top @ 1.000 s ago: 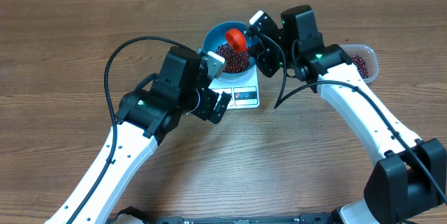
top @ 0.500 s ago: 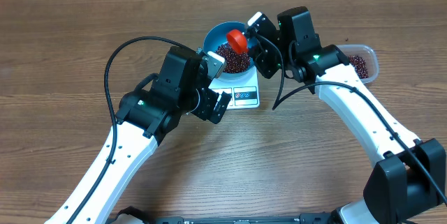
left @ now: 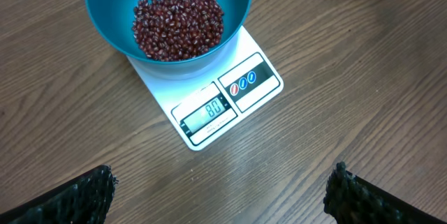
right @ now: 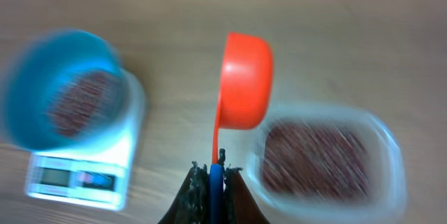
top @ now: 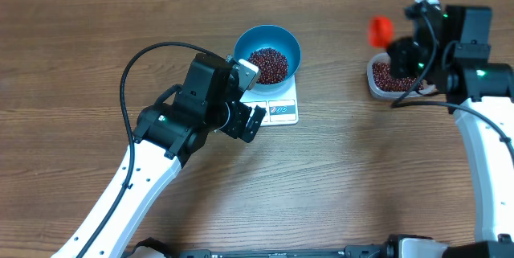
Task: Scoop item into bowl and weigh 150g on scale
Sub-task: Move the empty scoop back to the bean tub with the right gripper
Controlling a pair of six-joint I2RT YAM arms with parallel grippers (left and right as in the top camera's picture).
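The left gripper (left: 220, 199) stands with its fingers spread as wide as they go, holding nothing. Just ahead of the fingertips lies bare table (left: 363, 98), then the scale (left: 269, 84), its display (left: 209, 109) on the edge nearest the fingers. The digits look like 80, though they are small. Beyond the display the bowl (left: 105, 21) sits on the scale's far part, with the beans (left: 178, 18) heaped in its bottom.

The right gripper (right: 213, 182) is pinched tight on the thin handle of the orange scoop (right: 244, 77). The cup reaches straight out ahead of the fingertips and, as far as this blurred view shows, is empty. Just right of the cup and ahead of the fingers is the clear tub (right: 391, 161), with more beans in it. Bowl and scale lie well off to the fingers' left.

So the job looks partly done – some beans are in the bowl and being weighed, but if the digits are read rightly the weight is well short of the target. More scoops from tub to bowl seem needed, the last ones small so as not to overshoot.
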